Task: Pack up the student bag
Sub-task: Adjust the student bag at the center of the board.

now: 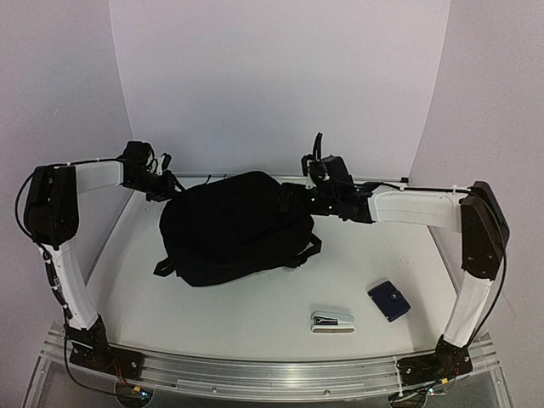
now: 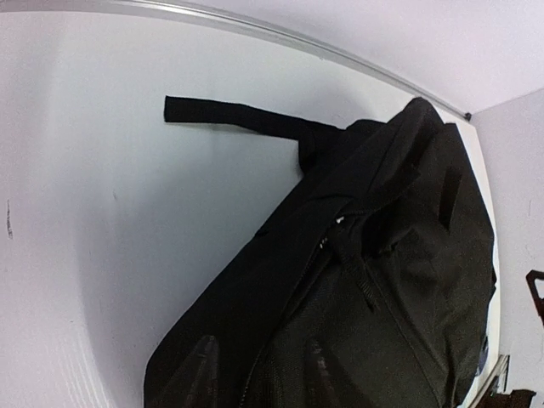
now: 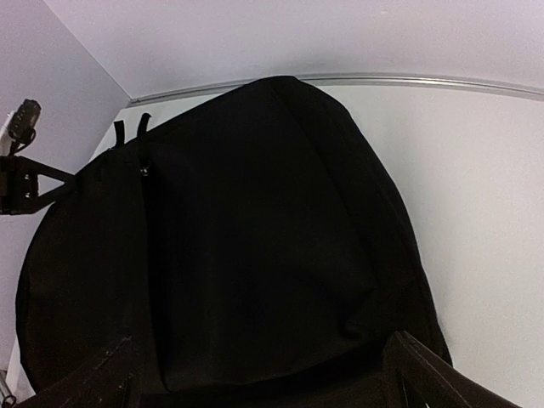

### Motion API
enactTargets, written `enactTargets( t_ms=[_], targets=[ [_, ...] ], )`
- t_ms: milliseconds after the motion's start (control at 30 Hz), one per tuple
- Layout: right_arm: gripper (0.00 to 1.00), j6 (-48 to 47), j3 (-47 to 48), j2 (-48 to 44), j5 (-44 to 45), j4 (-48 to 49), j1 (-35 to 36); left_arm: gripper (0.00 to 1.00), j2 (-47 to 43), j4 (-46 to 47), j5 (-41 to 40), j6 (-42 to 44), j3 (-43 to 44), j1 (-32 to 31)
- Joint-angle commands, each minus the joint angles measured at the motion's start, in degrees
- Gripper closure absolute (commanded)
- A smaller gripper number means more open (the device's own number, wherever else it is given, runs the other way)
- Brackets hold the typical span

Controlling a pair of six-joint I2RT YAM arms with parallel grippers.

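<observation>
Top external view: the large black soft fabric student bag [image 1: 234, 225] lies flat on the white desk [image 1: 255, 306], about the middle and toward the far edge, with black straps trailing out at its near left and near right corners. The left hand [image 1: 167, 189] sits at the bag's far left corner. The right hand [image 1: 293, 200] sits at its far right corner, over the edge of the fabric.

Near the front of the desk, well apart from the bag, lie a small silver and white stapler [image 1: 331, 320] and, just to its right, a dark blue rectangular pouch-like thing [image 1: 388, 301].

In the left wrist view the bag fills the lower right, and one flat black strap [image 2: 242, 119] stretches out across the bare desk. A closed zipper [image 2: 327, 246] runs down the fabric. The left fingers [image 2: 201, 374] are only dim dark shapes against the black cloth, but that hand is slightly open.

In the right wrist view the right fingers [image 3: 93, 378] stand wide apart, with the bag's dark panel between them.
</observation>
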Motion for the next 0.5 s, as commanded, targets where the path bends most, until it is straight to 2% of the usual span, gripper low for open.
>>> enactTargets(
  t_ms=[0,67,167,333,400,467],
  targets=[
    [0.1,-2.05,0.87,2.35,-5.8,0.47,-3.13,0.49,-3.54,0.15,-1.59,0.5,2.06,0.12],
    [0.16,-2.71,1.41,4.15,-7.85,0.33,-4.68,0.34,-7.02,0.93,-2.38,-0.55,-0.81,0.12],
    [0.24,-4.13,2.07,6.33,-9.85,0.22,-6.64,0.26,-13.01,0.84,-2.77,-3.06,-5.23,0.03],
    [0.29,-6.67,4.54,10.47,-13.04,0.13,-8.31,0.23,-22.23,0.46,-1.02,-7.29,-12.29,-0.55],
    [0.38,-6.95,5.6,11.97,-16.94,0.16,-8.67,0.26,-25.38,-1.1,-1.02,-8.19,-13.64,-1.23],
    [0.51,-6.68,6.11,12.95,-21.11,0.44,-8.65,0.29,-28.53,-1.93,-1.22,-9.08,-15.3,-2.09]
  ],
)
